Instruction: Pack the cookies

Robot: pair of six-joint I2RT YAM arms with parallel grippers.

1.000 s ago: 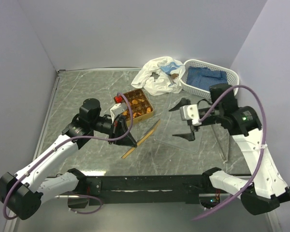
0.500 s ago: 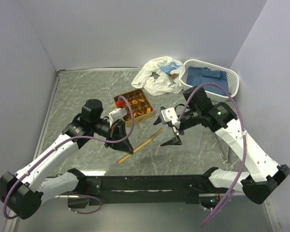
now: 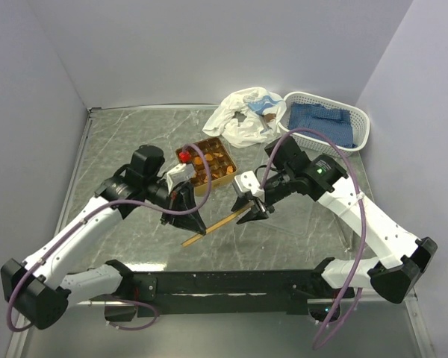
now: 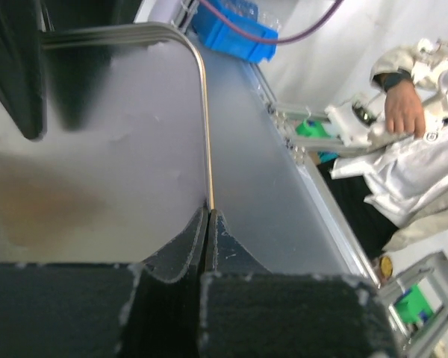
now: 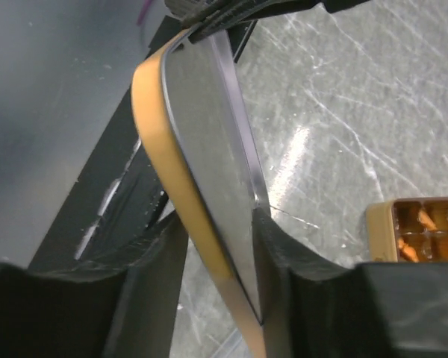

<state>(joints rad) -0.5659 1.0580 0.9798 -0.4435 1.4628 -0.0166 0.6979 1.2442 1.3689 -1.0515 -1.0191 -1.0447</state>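
Note:
The cookies (image 3: 209,158) are small orange-brown rounds lying in the compartments of a square golden tin (image 3: 225,177) at mid table; they also show at the right edge of the right wrist view, cookies (image 5: 422,227) in the tin (image 5: 379,233). In front of the tin a flat lid (image 3: 216,224) with a golden rim is held on edge above the table. My left gripper (image 3: 190,212) is shut on its left end; in its own view the left gripper (image 4: 207,212) pinches the thin lid (image 4: 134,134). My right gripper (image 3: 250,209) (image 5: 218,220) is closing on the lid (image 5: 201,112) at its right end.
A white basket (image 3: 358,123) with a blue cloth stands at the back right, next to a crumpled white bag (image 3: 243,115). A small red thing (image 3: 183,153) sits at the tin's left corner. A clear sheet (image 3: 313,216) lies under the right arm.
My right arm swung left to the lid and its jaws are closing from wide open onto the lid's right end. The left arm shifted slightly, still holding the lid.

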